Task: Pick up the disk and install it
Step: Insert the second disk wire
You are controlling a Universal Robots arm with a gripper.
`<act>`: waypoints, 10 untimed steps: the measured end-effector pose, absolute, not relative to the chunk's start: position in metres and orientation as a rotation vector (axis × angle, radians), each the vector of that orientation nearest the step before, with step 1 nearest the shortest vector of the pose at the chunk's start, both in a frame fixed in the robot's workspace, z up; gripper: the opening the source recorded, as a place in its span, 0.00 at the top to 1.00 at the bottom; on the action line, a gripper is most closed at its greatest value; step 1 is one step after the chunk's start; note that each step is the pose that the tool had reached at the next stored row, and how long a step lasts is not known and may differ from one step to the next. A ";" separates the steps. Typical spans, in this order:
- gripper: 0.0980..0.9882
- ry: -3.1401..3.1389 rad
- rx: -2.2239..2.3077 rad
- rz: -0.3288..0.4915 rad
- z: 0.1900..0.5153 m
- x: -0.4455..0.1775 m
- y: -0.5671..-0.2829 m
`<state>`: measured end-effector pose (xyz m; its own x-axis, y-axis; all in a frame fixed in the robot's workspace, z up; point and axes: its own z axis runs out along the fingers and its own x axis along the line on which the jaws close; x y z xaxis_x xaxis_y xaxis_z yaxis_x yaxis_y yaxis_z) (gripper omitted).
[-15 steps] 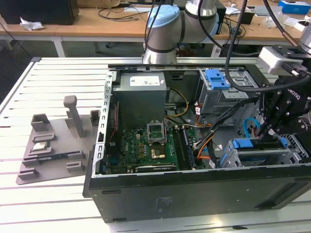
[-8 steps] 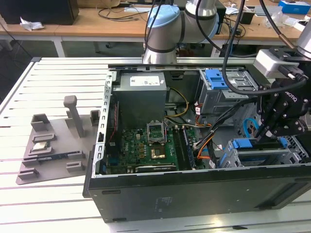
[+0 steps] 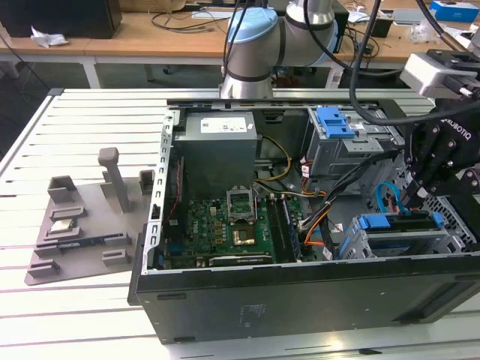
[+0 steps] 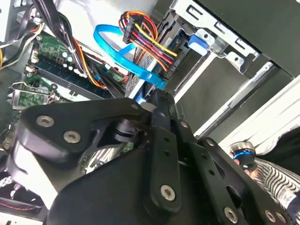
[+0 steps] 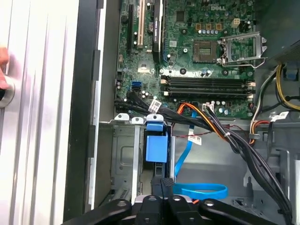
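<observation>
Exterior view first: what is carried by the white slatted table [image 3: 90, 112]?

An open computer case [image 3: 300, 300] is laid on its side across the table's middle, and the robot arm [image 3: 255, 45] is mounted at the far edge. A grey fixture [image 3: 82, 217] is set near the edge on the exterior view's left.

What is seen inside the case?

A grey power supply [image 3: 219, 142] is seated at the far wall, with the motherboard [image 3: 217, 229] beside it. A metal drive cage [image 3: 397, 244] is fitted in the near corner on the exterior view's right.

And the gripper [image 3: 415, 201]?

It is lowered over that cage. In the first wrist view its fingers [image 5: 158, 187] are nearly closed and nothing is held.

Where is the disk [image 3: 375, 223]?

It is stood on edge in the cage, just beside the fingertips; whether it is touched cannot be told. A blue cable [image 5: 201, 191] is looped nearby.
</observation>
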<state>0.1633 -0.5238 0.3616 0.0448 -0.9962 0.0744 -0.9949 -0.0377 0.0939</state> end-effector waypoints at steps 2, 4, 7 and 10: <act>0.99 -2.091 2.181 -0.026 0.362 0.166 -0.524; 0.99 -2.083 2.173 -0.052 0.360 0.174 -0.524; 0.99 -2.073 2.164 -0.073 0.349 0.181 -0.524; 0.99 -2.071 2.163 -0.075 0.346 0.181 -0.524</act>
